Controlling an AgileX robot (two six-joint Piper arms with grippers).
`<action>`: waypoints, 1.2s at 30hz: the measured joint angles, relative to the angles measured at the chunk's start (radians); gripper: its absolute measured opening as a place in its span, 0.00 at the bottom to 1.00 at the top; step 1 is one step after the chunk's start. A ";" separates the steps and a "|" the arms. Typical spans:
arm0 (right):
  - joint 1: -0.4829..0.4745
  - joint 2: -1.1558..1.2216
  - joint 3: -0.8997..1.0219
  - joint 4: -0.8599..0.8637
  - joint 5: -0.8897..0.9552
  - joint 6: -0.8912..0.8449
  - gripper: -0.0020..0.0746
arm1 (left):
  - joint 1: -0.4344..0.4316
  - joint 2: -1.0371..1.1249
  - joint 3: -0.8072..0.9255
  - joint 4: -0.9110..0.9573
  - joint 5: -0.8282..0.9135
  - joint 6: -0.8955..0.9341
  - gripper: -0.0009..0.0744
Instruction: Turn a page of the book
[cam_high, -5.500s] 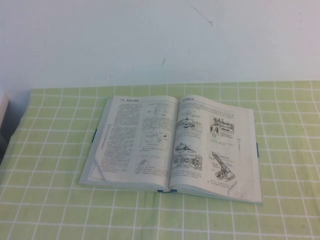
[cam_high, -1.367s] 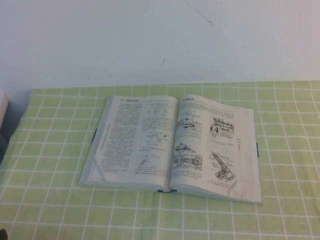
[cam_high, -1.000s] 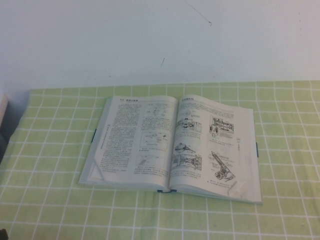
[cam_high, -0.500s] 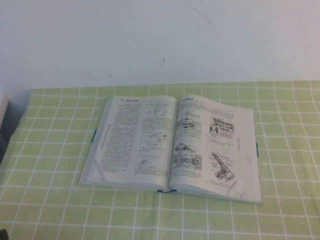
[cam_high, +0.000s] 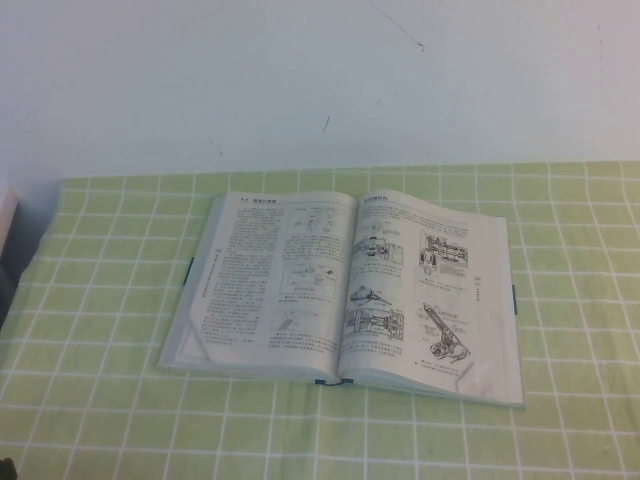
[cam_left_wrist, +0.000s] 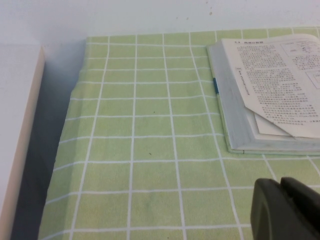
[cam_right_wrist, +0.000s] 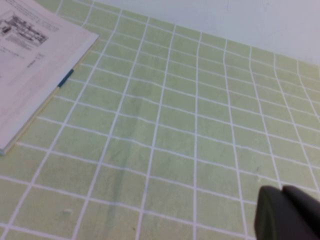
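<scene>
Green checked cloth (cam_high: 100, 400) is covering my worktop, and a plain white wall (cam_high: 300, 80) is rising behind it. From the high camera, the book (cam_high: 345, 295) is lying open and flat near the middle of the cloth, its spine running away from me. Its left-hand leaf is carrying columns of text, while the right-hand page (cam_high: 430, 295) is showing small black technical drawings. That page's near outer corner is curling up a little. Only a dark bit of my left hand is showing in this view.

Looking from my left wrist, my left hand (cam_left_wrist: 285, 210) is hovering over the cloth, just short of the book's near left corner and not touching it. Its two dark fingers (cam_left_wrist: 265, 210) are sitting pressed together, with only a thin seam between them. The book's thick stack of pages is facing this camera, a blue tab is marking its outer edge, and one folded leaf is lying on top. A pale board (cam_left_wrist: 17, 135) is standing off to the far side of the cloth edge.

Looking from my right wrist, my right hand (cam_right_wrist: 287, 212) is hanging over bare cloth, well apart from the book's right edge (cam_right_wrist: 35, 75). Its fingers are closed tight on nothing.
</scene>
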 joint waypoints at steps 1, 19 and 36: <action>0.002 0.000 0.000 0.000 0.000 0.006 0.02 | 0.000 0.000 0.000 0.000 0.000 0.000 0.01; 0.002 0.000 0.000 0.000 0.000 0.056 0.02 | 0.000 0.000 0.000 0.000 0.000 0.000 0.01; 0.002 0.000 0.000 0.000 0.000 0.056 0.02 | 0.000 0.000 0.000 0.000 0.000 0.000 0.01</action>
